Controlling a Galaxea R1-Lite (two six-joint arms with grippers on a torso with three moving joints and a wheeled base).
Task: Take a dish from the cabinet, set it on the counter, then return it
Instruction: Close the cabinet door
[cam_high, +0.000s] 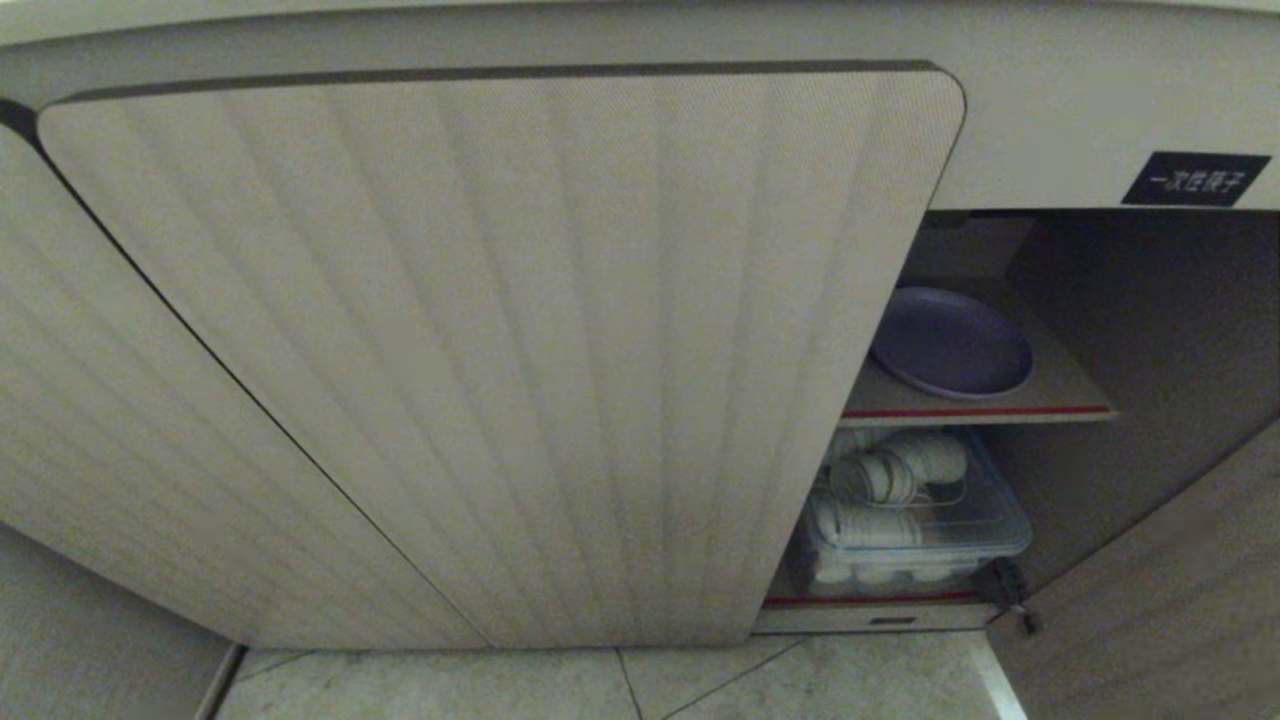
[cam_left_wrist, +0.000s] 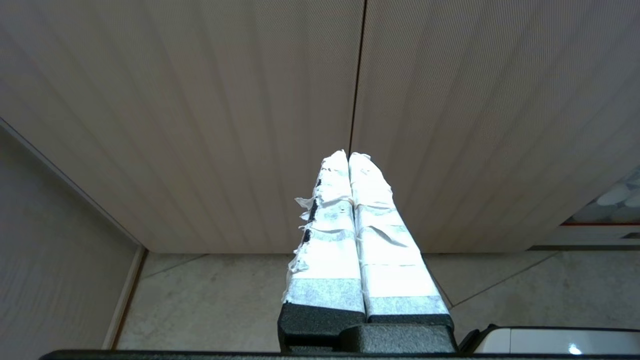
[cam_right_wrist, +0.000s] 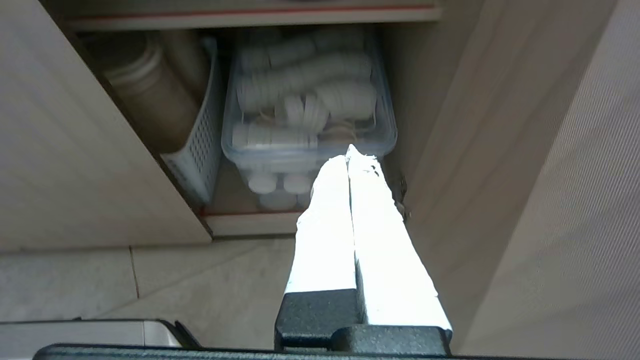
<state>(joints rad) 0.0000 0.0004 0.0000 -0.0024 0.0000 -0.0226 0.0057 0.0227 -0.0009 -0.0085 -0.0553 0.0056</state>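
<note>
The lavender dish (cam_high: 950, 342) lies flat on the inner shelf (cam_high: 1060, 395) of the cabinet (cam_high: 500, 350), seen through the open right side under a small black label (cam_high: 1195, 178). The counter is out of view. Neither arm shows in the head view. My right gripper (cam_right_wrist: 348, 152) is shut and empty, hanging low in front of the cabinet's bottom compartment. My left gripper (cam_left_wrist: 348, 156) is shut and empty too, facing the closed ribbed doors (cam_left_wrist: 250, 125) above the floor.
A clear plastic bin (cam_high: 915, 515) of white cups fills the bottom compartment, with a white perforated basket (cam_right_wrist: 197, 150) holding brown cups beside it. The open door (cam_right_wrist: 550, 200) stands to the right of the opening. Pale floor tiles (cam_high: 600, 685) lie below.
</note>
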